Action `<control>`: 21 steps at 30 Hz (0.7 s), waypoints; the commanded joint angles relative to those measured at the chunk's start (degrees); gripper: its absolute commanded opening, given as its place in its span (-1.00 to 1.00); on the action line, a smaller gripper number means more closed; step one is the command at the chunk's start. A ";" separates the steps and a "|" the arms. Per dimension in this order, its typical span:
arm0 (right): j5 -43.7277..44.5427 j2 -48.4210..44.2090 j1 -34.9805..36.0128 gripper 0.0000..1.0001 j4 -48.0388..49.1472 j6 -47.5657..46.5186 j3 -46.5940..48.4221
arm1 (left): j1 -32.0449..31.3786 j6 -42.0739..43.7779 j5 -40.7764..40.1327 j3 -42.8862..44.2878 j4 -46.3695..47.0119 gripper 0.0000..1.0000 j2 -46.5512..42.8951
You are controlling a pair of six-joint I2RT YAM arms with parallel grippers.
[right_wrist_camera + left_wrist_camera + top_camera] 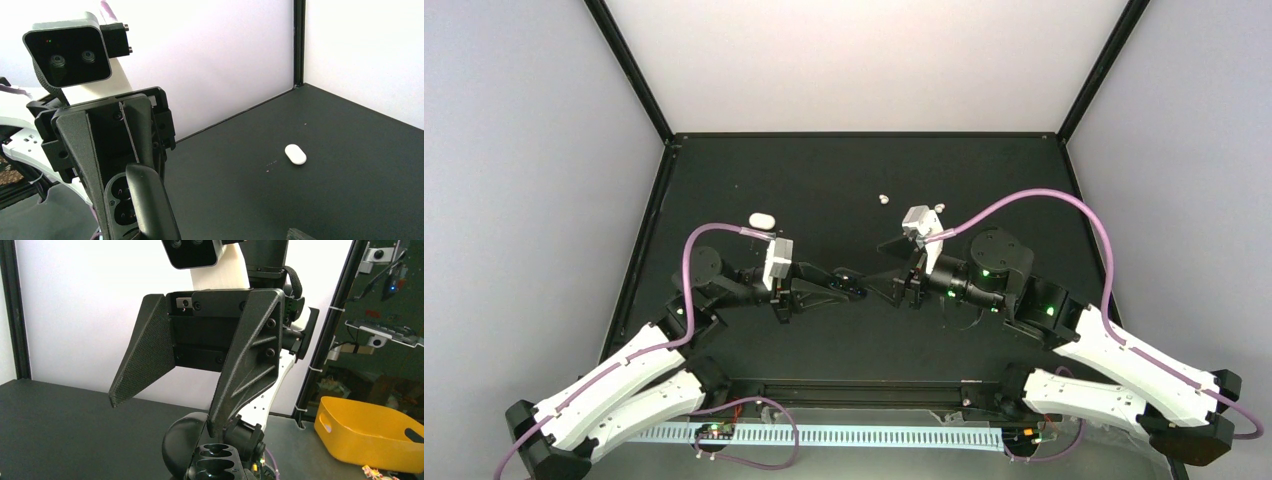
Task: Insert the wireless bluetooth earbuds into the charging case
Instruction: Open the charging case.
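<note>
My left gripper (852, 285) is shut on a black charging case (220, 467). The case's lid (182, 445) stands open and both wells look empty. The right wrist view shows the same case (120, 200) between the left fingers (75, 150). My right gripper (167, 415) faces it with its jaws wide open and nothing between them. One of its fingertips (215, 430) is just above the case by the lid's edge. Two tiny white earbuds (884, 199) (940, 206) lie on the black table behind the grippers. No black earbuds are in view.
A closed white pill-shaped case (761, 219) lies on the table (844, 170) at the back left, and the right wrist view also shows this white case (295, 154). White walls and black posts enclose the table. A yellow bin (370, 432) sits outside.
</note>
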 commanded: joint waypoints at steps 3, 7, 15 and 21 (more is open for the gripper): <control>1.44 -0.42 -0.27 0.50 1.68 0.92 -0.88 | -0.31 -3.47 -0.72 -1.05 5.18 -0.97 -1.65; -0.70 -0.73 -0.29 0.50 2.42 0.59 -1.60 | -0.32 -3.39 -0.73 -1.06 4.69 -0.97 -1.61; -4.70 -0.88 -0.25 0.51 2.73 -0.07 -0.79 | -0.31 -3.28 -1.06 -1.41 4.58 -0.97 -1.88; -6.31 -0.45 -0.23 0.51 2.64 -0.03 -0.66 | -0.31 -3.22 -1.06 -1.49 4.58 -0.97 -1.88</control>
